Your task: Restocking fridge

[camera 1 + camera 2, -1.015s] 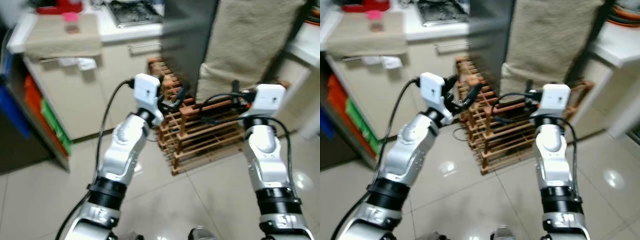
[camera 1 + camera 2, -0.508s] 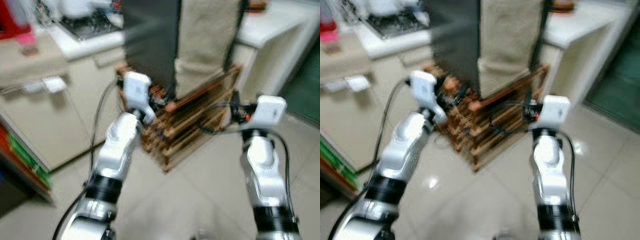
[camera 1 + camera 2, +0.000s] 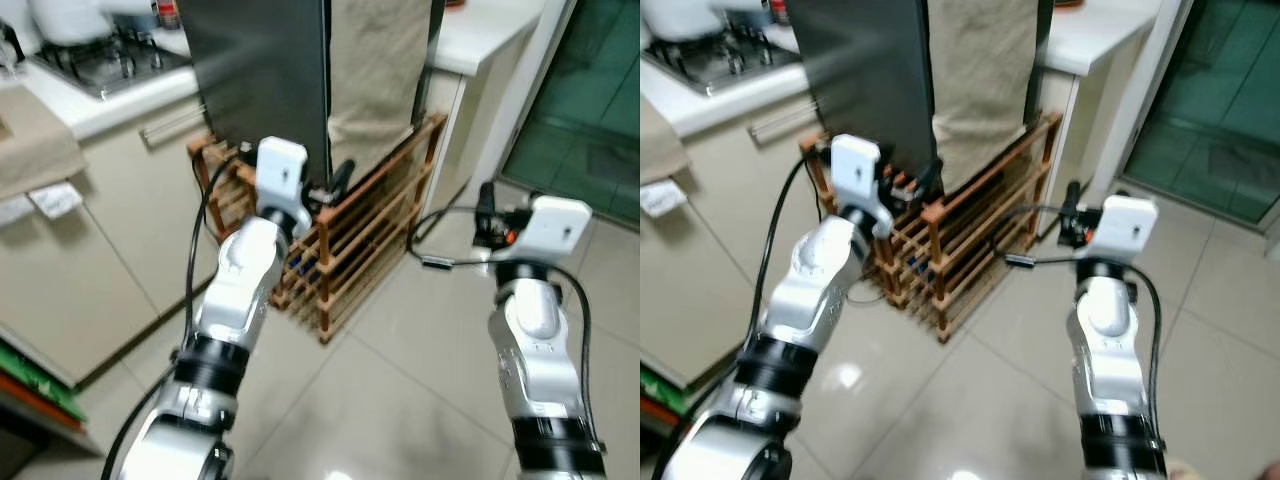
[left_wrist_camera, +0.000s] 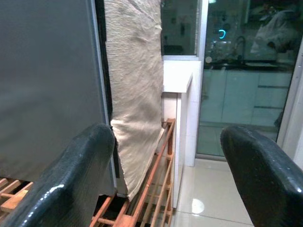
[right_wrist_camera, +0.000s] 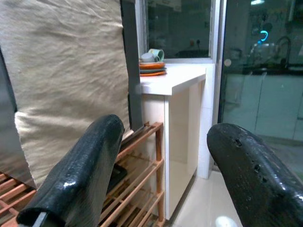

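The fridge [image 3: 262, 72] is a tall dark grey body straight ahead, and its door is closed. A beige cloth [image 3: 378, 62] hangs down its right side. A low wooden slat rack [image 3: 345, 245] stands around its base. My left gripper [image 3: 336, 182] is raised close in front of the fridge and rack, open with nothing between its fingers [image 4: 75, 189]. My right gripper [image 3: 486, 206] hovers to the right of the rack over the floor, also open and holding nothing; its fingers [image 5: 85, 175] frame the end of the white counter and the floor.
A counter with a gas hob [image 3: 92, 62] runs along the left, with cabinet fronts below. A white counter [image 3: 482, 32] carrying stacked plates and cups [image 5: 152, 64] adjoins the fridge on the right. A glass door [image 3: 590, 95] lies beyond. Glossy tiled floor [image 3: 400, 400] lies ahead.
The whole view has swung to the right as the camera turned, bringing the glass door in. Both arms stay raised with the grippers open.
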